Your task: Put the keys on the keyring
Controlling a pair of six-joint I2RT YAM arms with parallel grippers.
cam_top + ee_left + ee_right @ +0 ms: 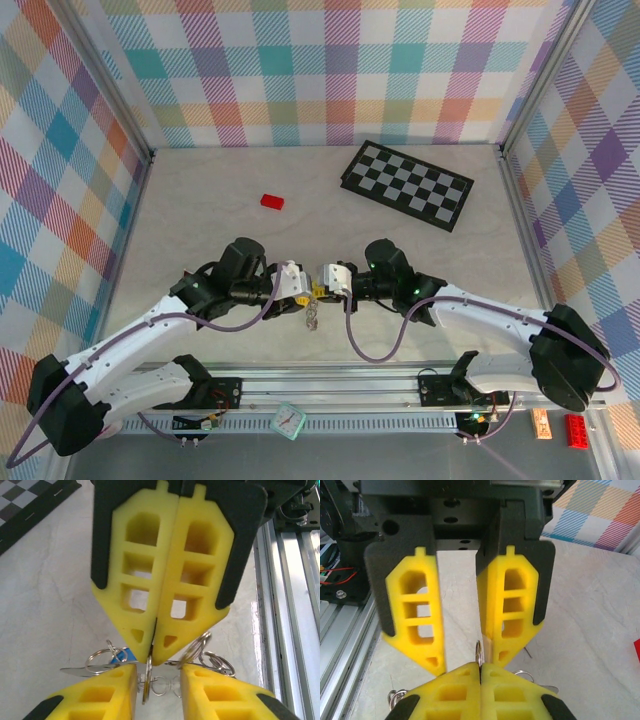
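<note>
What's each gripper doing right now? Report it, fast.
Left gripper: open, fingers apart, no clear grip on anything.
Right gripper: closed, pinching a thin metal ring at its tips.

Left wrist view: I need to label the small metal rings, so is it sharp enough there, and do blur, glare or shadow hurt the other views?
Left wrist view: right gripper crisp; keyring slightly soft, with glints; rail bright with glare. Right wrist view: left gripper sharp, plaid wall blurred. Top external view: even light, soft shadows, keyring tiny.
</note>
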